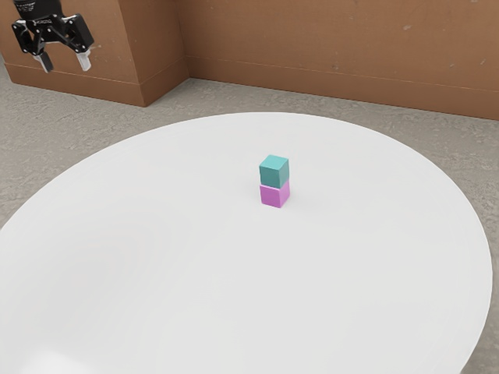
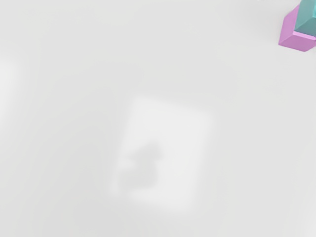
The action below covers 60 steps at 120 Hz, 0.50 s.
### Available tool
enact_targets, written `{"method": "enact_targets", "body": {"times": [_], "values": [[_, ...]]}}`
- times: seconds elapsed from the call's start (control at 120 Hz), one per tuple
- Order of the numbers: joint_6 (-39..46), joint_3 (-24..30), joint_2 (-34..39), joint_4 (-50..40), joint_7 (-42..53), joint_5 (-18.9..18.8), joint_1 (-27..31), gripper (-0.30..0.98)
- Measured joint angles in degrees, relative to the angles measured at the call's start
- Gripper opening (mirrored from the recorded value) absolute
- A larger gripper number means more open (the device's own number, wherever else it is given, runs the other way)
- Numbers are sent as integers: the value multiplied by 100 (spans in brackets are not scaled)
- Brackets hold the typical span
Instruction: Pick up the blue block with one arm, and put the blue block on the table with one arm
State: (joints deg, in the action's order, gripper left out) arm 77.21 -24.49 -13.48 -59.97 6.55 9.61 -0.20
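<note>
My gripper [image 1: 65,62] hangs high at the exterior view's upper left, open, with nothing between its fingers and well apart from the blocks. The blue block [image 1: 274,172], teal in colour, rests on top of a magenta block [image 1: 274,194], and that one stands on the white round table [image 1: 179,257]. In the wrist view the blue block [image 2: 307,20] and the magenta block [image 2: 291,32] are partly cut off at the corner, off to one side of my hand.
Brown wooden panels [image 1: 327,47] rise behind the table, and grey floor [image 1: 70,125] surrounds it. Bright reflections [image 2: 163,118] lie on the tabletop in the wrist view.
</note>
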Motion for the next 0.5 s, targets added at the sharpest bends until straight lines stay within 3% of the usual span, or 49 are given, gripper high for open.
{"method": "enact_targets", "body": {"times": [0.25,0.35,0.433,0.467,0.5], "values": [[-15,29,245,101,9,-12,-55,67],[-47,202,942,315,12,-810,-1144,67],[-72,197,788,234,-19,-1585,-2099,66],[-69,174,645,112,-22,-1670,-2130,66],[-23,162,398,44,11,-1575,-1811,66]]}}
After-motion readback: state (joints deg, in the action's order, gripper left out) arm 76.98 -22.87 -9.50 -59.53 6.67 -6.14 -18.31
